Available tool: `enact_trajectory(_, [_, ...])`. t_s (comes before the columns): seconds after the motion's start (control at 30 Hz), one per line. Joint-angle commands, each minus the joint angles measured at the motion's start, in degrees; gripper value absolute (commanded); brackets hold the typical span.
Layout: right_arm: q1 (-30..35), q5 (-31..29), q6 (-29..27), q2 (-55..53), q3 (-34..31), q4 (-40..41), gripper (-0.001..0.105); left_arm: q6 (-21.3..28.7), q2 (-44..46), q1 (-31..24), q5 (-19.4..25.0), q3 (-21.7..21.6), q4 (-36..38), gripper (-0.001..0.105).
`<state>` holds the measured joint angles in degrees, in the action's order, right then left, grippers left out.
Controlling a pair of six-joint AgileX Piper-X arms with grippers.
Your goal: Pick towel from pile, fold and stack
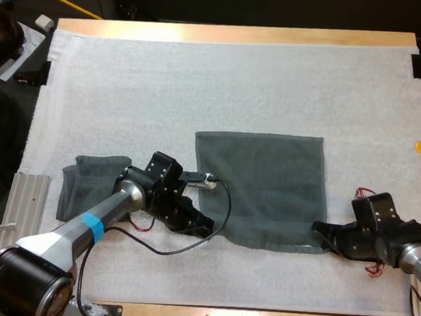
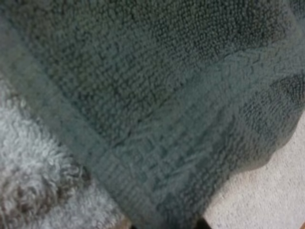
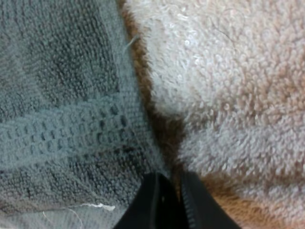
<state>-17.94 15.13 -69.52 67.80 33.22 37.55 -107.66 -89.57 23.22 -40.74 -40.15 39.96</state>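
A dark grey-green towel [image 1: 263,187] lies spread flat on the middle of the white mat. My left gripper [image 1: 204,223] is at its near left corner. In the left wrist view the towel's hem [image 2: 143,157] runs down between the two fingertips [image 2: 202,223], which press on it. My right gripper [image 1: 320,229] is at the near right corner. In the right wrist view its fingers [image 3: 155,200] are closed on the towel's edge [image 3: 71,129], right where cloth meets mat. A second towel [image 1: 86,185], folded loosely, lies at the mat's left.
The white mat [image 1: 223,79] covers most of the wooden table [image 1: 234,33]. A ribbed metal plate [image 1: 28,196] sits at the left edge beside the folded towel. Clutter lies beyond the far left corner.
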Motion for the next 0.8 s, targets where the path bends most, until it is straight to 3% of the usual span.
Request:
enact_trajectory(0.0, [-0.07, 0.88, -0.50, 0.05, 0.18, 0.38, 0.001, -0.25, -0.01, -0.10, -0.10, -0.08, 0.26, 0.002])
enact_trajectory(0.17, [-0.01, 2.07, -1.07, -0.10, 0.09, 0.43, 0.000, 0.81, 0.54, 0.17, 0.35, 0.00, 0.77, 0.001])
enact_trajectory(0.4, [0.10, 3.17, -1.75, -6.24, 0.15, 5.11, 0.000, 5.00, 9.16, 0.70, 2.73, 0.17, 7.47, 0.000])
enact_trajectory(0.77, [-0.05, 4.82, -0.29, -22.37, 0.44, 17.57, 0.000, 5.39, 21.52, 8.90, 5.31, 0.49, 15.44, 0.000])
